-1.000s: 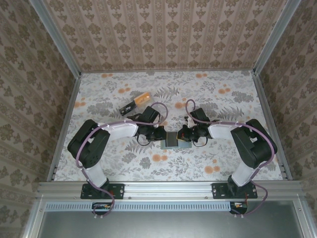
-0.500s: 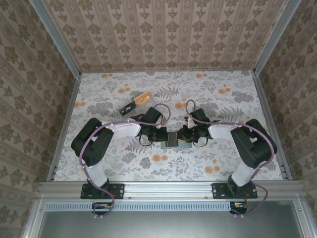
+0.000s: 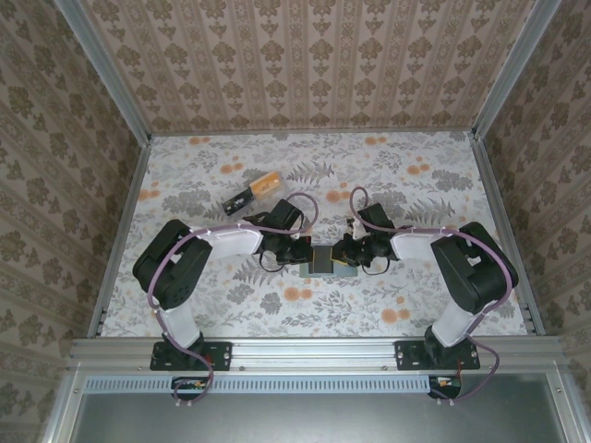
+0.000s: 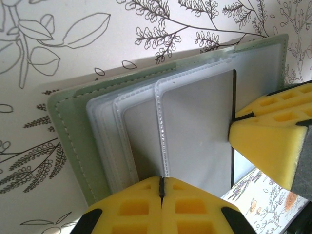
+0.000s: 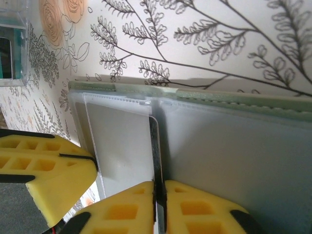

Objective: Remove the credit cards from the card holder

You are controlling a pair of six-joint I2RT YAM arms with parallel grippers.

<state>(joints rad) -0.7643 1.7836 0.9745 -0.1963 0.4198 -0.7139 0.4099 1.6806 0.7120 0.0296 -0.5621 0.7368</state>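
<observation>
Card holder (image 3: 323,261): laid open at the centre of the tabletop (image 3: 425,295), clear sleeves exposed.
Left pincer (image 4: 161,187): pressed shut on a sleeve edge, lower middle of the left wrist view.
Right pincer (image 5: 158,192): slightly open around the dark edge of a grey card (image 4: 202,131), which is seated in the front sleeve.

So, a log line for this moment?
left claw: shut on grey-green bifold card holder, clear sleeve | right claw: part open at thin edge among sleeves

grey-green card holder (image 4: 73,131), open and flat, pale grey credit cards (image 4: 195,126) inside its clear sleeves (image 4: 141,141)
</observation>
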